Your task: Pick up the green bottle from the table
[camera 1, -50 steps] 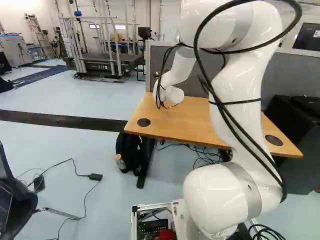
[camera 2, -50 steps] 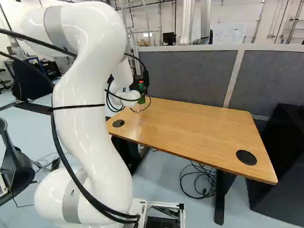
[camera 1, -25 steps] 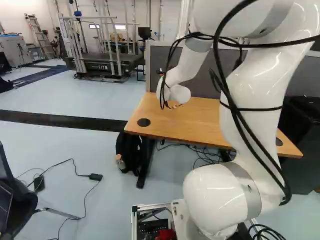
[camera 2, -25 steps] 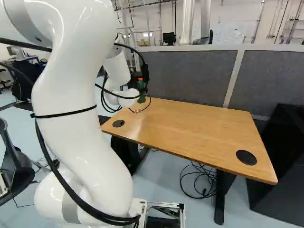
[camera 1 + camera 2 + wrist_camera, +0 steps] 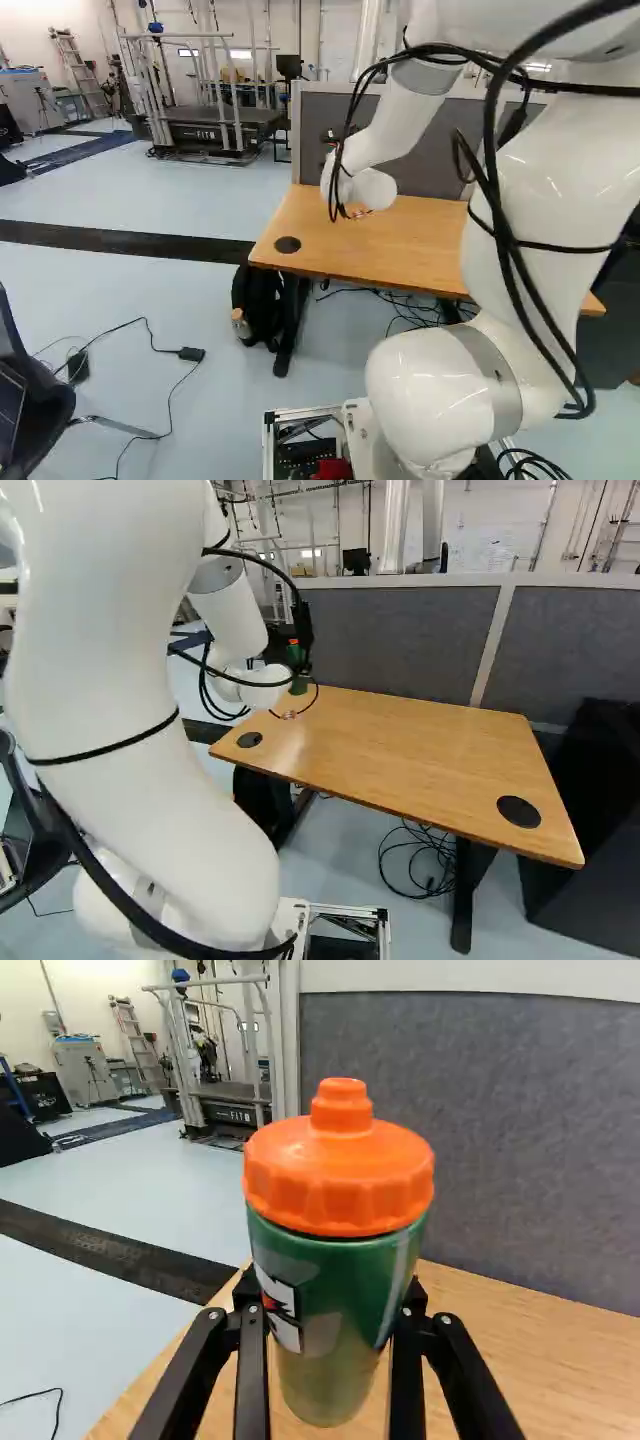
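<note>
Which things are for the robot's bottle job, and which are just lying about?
For the job:
- green bottle with the orange lid
- black tool, closed around the bottle
- wooden table

Just lying about:
- black bag by the table leg
- tangled wires under the table
- black chair
- small black box on the floor

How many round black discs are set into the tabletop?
2: left disc and right disc in the right base view, near opposite ends of the tabletop. The arm partly covers it; more may be hidden.
</note>
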Robot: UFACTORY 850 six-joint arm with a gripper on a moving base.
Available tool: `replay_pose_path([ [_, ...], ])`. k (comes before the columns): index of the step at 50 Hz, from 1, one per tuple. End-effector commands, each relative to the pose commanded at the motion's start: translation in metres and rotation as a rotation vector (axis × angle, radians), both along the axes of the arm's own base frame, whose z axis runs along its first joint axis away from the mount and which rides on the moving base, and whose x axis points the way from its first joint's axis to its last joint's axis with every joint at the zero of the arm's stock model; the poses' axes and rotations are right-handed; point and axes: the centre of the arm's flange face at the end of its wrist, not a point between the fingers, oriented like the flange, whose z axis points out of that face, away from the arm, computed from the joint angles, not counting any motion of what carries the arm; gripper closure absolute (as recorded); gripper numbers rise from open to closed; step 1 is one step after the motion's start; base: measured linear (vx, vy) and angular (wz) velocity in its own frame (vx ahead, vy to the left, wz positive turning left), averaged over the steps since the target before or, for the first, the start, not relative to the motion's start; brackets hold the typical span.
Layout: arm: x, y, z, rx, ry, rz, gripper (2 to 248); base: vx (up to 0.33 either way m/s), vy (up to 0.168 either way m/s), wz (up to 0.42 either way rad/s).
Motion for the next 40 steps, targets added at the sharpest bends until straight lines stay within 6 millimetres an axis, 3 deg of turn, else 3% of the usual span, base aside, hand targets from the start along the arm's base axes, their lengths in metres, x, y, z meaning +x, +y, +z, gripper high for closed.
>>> replay_pose_path([
  [40, -0.083, -0.001, -0.001, 0.000, -0.002, 0.004, 142, 0.000, 0.000, 0.000],
])
